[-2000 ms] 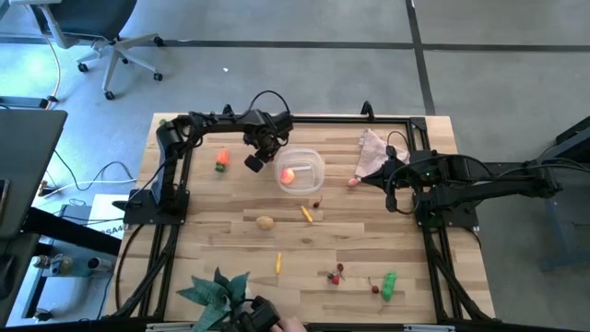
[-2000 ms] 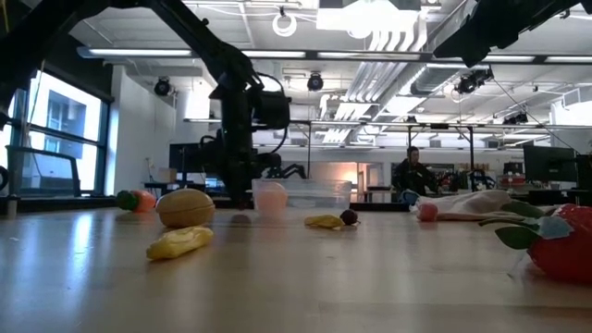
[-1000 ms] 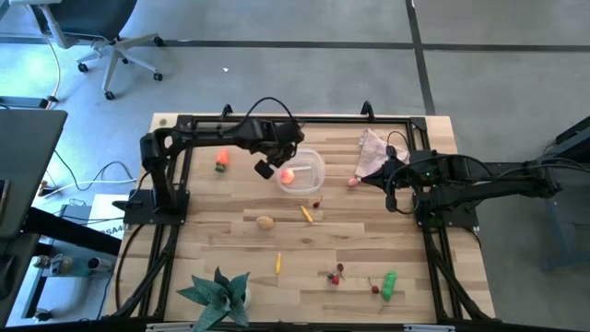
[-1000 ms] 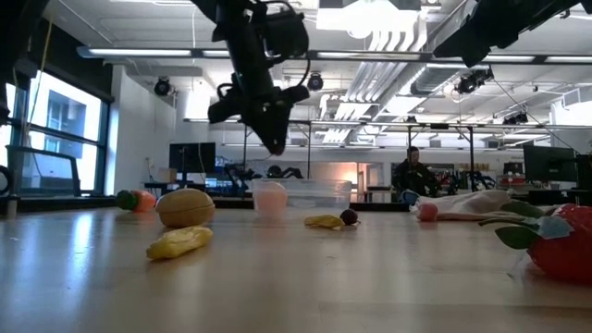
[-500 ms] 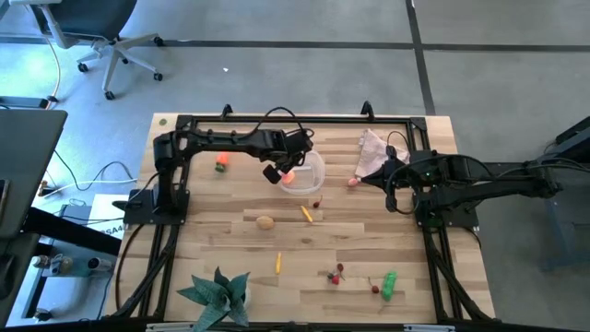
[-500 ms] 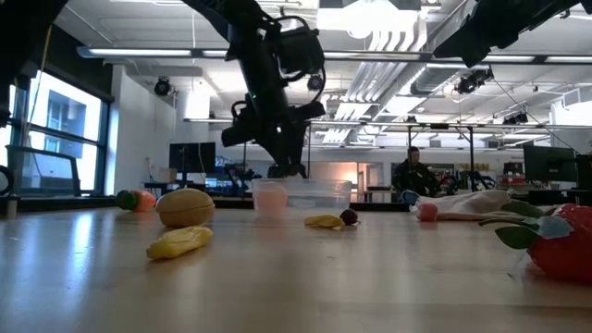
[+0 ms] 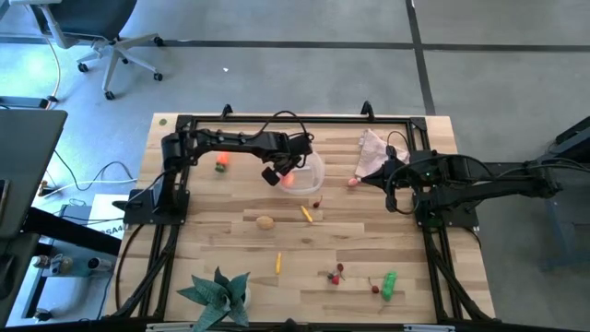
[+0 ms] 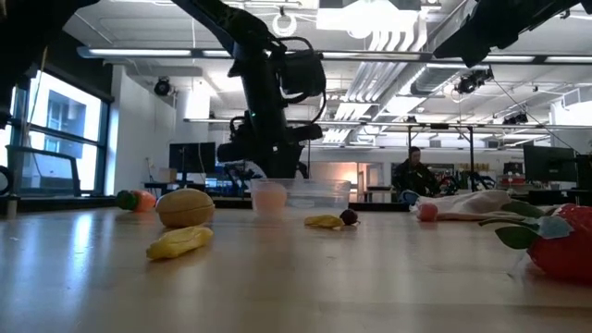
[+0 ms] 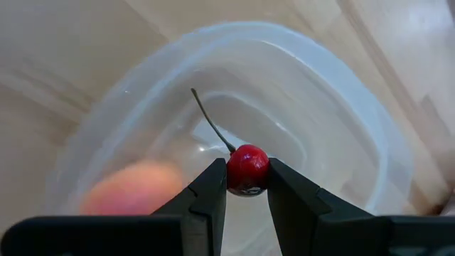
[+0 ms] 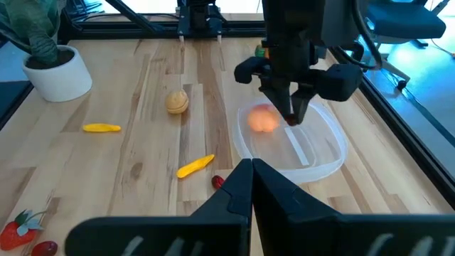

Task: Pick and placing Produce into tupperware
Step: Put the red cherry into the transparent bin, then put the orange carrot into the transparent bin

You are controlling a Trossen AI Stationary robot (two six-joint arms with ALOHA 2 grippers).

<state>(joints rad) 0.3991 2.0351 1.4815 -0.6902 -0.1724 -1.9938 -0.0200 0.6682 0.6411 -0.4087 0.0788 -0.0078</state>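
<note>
My left gripper (image 9: 247, 186) is shut on a red cherry (image 9: 247, 169) with a thin stem, right over the clear tupperware (image 9: 355, 121). It also shows in the high view (image 7: 287, 170) and the right wrist view (image 10: 291, 116). The tupperware (image 7: 312, 172) stands on the table and holds a pink-orange piece (image 10: 262, 119). My right gripper (image 10: 250, 172) is shut and empty at the table's right side (image 7: 390, 184). Loose produce lies on the table: a carrot (image 7: 221, 161), a potato (image 7: 265, 221), yellow sticks (image 7: 306, 214), cherries (image 7: 336, 274) and a green pepper (image 7: 389, 284). My left gripper pinches the cherry's round body (image 9: 247, 176) between its two fingertips (image 9: 213, 186), one on each side. The fingers point down from above. The stem (image 9: 210, 122) sticks out free beyond the fingers. The cherry hangs over the inside of the tupperware.
A pinkish-beige cloth (image 7: 373, 150) lies at the far right, with a pink piece (image 7: 352, 182) beside it. A green fake plant (image 7: 219, 293) in a white pot stands at the near edge. A dark cherry (image 7: 316, 203) lies just near of the tupperware.
My left gripper has gone toward the table's right edge, from the tupperware's left side to over it, and has risen a little. It has stayed shut.
</note>
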